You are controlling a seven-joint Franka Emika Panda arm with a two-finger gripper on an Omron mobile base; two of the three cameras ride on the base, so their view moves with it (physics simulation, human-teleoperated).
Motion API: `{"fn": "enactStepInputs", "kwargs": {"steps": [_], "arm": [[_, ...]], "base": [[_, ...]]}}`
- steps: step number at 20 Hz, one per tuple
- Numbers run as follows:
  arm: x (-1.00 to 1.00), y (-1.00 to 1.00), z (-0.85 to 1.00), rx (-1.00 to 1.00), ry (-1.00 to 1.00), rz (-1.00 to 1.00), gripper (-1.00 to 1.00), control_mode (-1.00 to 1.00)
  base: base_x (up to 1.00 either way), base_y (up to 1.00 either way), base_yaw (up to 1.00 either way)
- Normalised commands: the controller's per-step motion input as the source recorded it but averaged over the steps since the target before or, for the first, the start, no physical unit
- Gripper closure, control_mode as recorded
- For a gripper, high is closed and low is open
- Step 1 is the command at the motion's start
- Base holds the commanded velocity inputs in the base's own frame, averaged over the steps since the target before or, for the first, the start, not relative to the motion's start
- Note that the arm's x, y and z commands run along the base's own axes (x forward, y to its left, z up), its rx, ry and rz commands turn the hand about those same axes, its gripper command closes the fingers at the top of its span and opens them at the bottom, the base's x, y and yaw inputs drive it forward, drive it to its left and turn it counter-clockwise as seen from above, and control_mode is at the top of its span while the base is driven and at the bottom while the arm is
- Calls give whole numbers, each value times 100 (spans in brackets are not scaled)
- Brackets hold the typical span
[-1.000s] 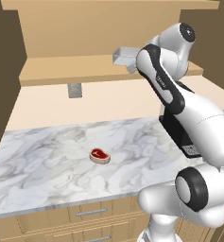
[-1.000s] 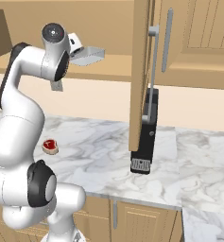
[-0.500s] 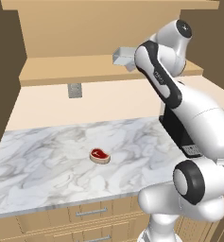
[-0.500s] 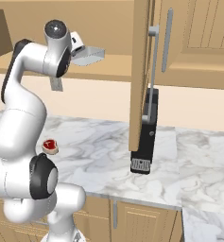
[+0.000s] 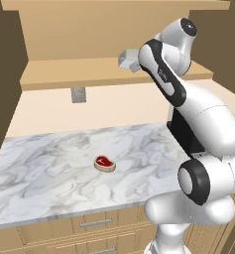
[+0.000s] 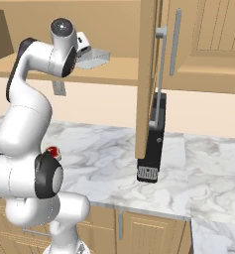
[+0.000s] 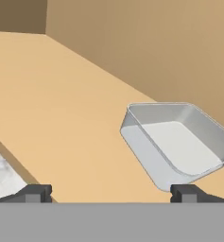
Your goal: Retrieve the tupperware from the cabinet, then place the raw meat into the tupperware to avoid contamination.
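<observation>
My gripper point(image 7: 111, 191) stands wide open with nothing between its two dark tips, which sit far apart at the bottom of the hand view. It is raised to the level of the cabinet shelf point(image 7: 61, 118), pointing in over the wood. Just ahead of it and a little to one side lies the tupperware point(image 7: 179, 142), a shallow pale grey container with rounded corners, resting on the shelf near the back wall and not touched by either tip. In the left base view the tupperware point(image 5: 128, 60) sits on the shelf point(image 5: 79, 74) beside my upper arm; in the right base view it point(image 6: 93, 57) shows just past my hand.

The cabinet point(image 6: 198, 44) is open, with one light-wood door point(image 6: 147, 74) swung out edge-on and its long grey bar handle point(image 6: 161, 64) facing the room. Below the shelf, the raw meat point(image 5: 104, 162) lies flat on the marble counter point(image 5: 49, 173), red face up, well apart from the tupperware. A black coffee machine point(image 6: 152, 144) stands on the counter beneath the open door.
</observation>
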Motion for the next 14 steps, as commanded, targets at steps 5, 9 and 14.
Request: {"fn": "enactStepInputs", "kwargs": {"steps": [5, 9, 14], "arm": [[22, 0, 0, 0, 0, 0, -100, -100], [23, 0, -5, 0, 0, 0, -100, -100], [22, 0, -6, 0, 0, 0, -100, -100]], "base": [[0, 0, 0], [0, 0, 0], [0, 0, 0]]}}
